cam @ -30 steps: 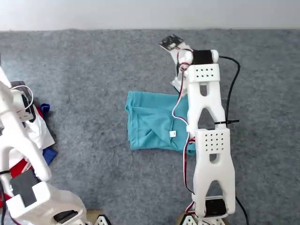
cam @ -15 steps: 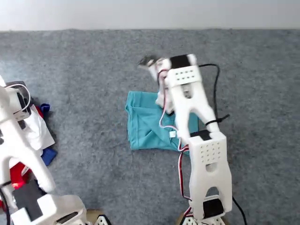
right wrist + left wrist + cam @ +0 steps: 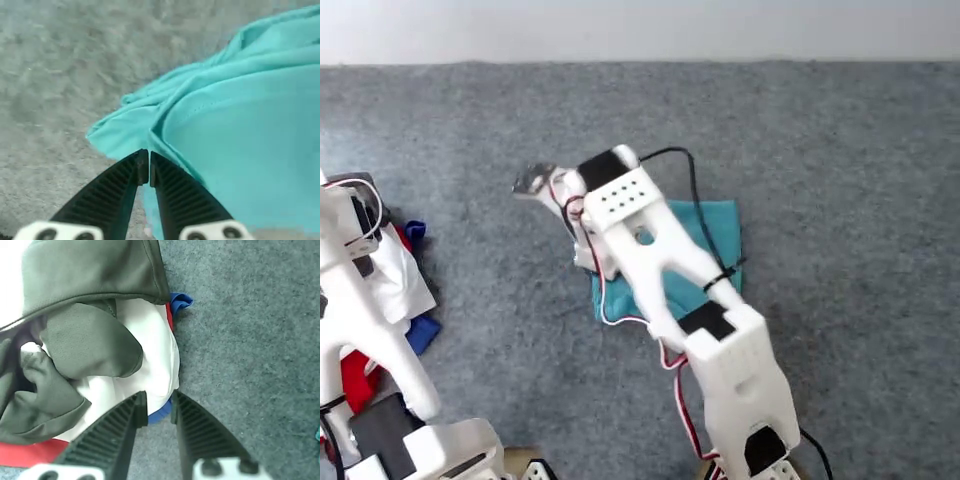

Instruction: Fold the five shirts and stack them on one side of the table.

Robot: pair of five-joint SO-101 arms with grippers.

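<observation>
High view: right arm (image 3: pixel 660 270) overlies teal shirt (image 3: pixel 725 235), clothes heap (image 3: pixel 400 283) well apart

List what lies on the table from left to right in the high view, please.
The pile of shirts → teal shirt. The left arm overlaps the pile and the right arm the teal shirt, so both are left out.

Teal cloth shirt (image 3: pixel 722 232), largely hidden beneath the white plastic arm (image 3: pixel 660 270) behind the right pincer (image 3: pixel 144 169); heap of white, grey, red and blue garments (image 3: pixel 155 355) ahead of the left pincer (image 3: pixel 159 410), cropped at the edge, number indeterminate.
</observation>
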